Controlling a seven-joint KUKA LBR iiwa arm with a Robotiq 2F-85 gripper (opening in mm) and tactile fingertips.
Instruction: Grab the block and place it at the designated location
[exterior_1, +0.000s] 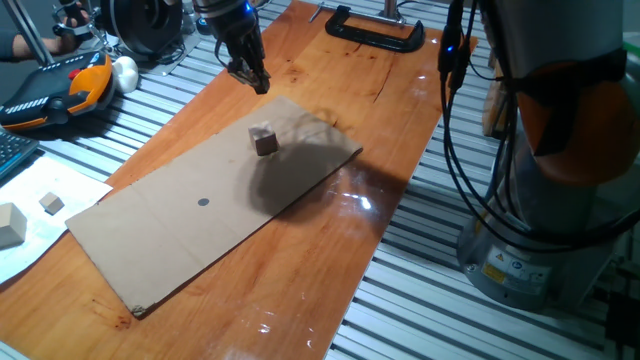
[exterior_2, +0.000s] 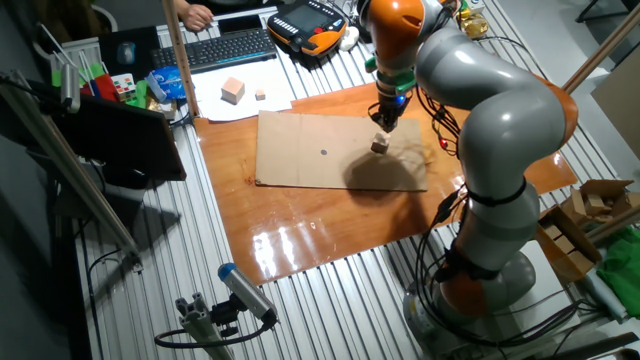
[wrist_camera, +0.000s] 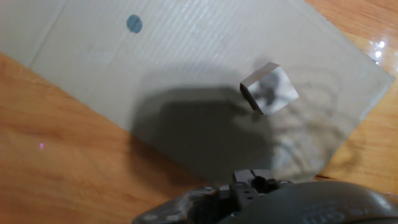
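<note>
Block sits free on cardboard sheet, frame centre; dot lower left. Gripper above, empty; finger spread unclear, possibly closed. Hand view shows block, dot.

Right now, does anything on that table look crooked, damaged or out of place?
Nothing looks damaged or spilled. The cardboard sheet lies skewed to the table's edges, and the block sits on it turned at an angle, well away from the dark dot. The gripper hangs above the table, holding nothing.
</note>
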